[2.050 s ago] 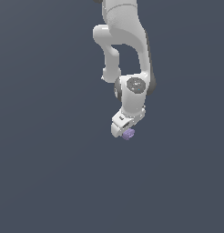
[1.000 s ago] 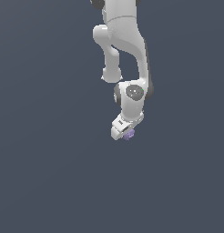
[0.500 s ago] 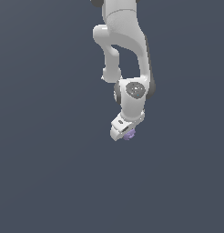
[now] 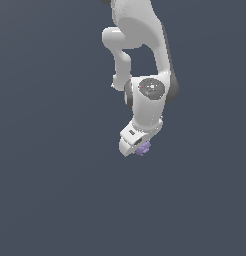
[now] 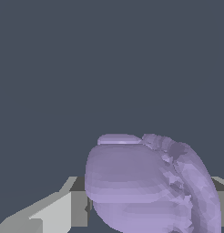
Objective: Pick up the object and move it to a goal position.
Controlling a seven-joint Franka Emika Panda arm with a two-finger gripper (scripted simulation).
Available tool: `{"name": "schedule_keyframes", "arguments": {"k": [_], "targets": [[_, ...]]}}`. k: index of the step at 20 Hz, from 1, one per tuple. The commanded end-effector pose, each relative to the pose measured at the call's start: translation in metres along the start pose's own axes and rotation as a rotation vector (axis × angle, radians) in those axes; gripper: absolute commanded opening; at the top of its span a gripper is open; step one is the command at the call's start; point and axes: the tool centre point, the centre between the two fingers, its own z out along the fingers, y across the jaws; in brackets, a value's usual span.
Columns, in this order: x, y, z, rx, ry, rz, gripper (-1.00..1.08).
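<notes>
The object [image 4: 143, 148] is a small pale purple lumpy item, seen just under the white hand of the arm in the exterior view. My gripper [image 4: 137, 148] is shut on it and most of it is hidden behind the hand. In the wrist view the object [image 5: 145, 186] fills the lower middle as a large rounded purple lump with small knobs on one side. It sits between the pale grey fingers [image 5: 54, 211]. My gripper [image 5: 145, 205] is closed around it.
A flat dark grey-blue background lies all around the arm [image 4: 145, 60] in both views. No other objects or edges show.
The hand with the purple object has moved nearer to the exterior view's camera over the last two seconds. The grip has not changed.
</notes>
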Motion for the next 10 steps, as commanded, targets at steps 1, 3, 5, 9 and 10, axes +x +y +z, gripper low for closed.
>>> {"name": "schedule_keyframes", "arguments": {"k": [1,3,5,9,10], "targets": [[0.008,0.009,-0.021,0.0,0.0,0.0,-1.0],[0.015,0.017,-0.037,0.0,0.0,0.0,-1.0],[0.022,0.025,-0.053,0.0,0.0,0.0,-1.0],[0.034,0.039,-0.08,0.0,0.0,0.0,-1.0],[0.037,0.042,-0.087,0.0,0.0,0.0,-1.0]]}}
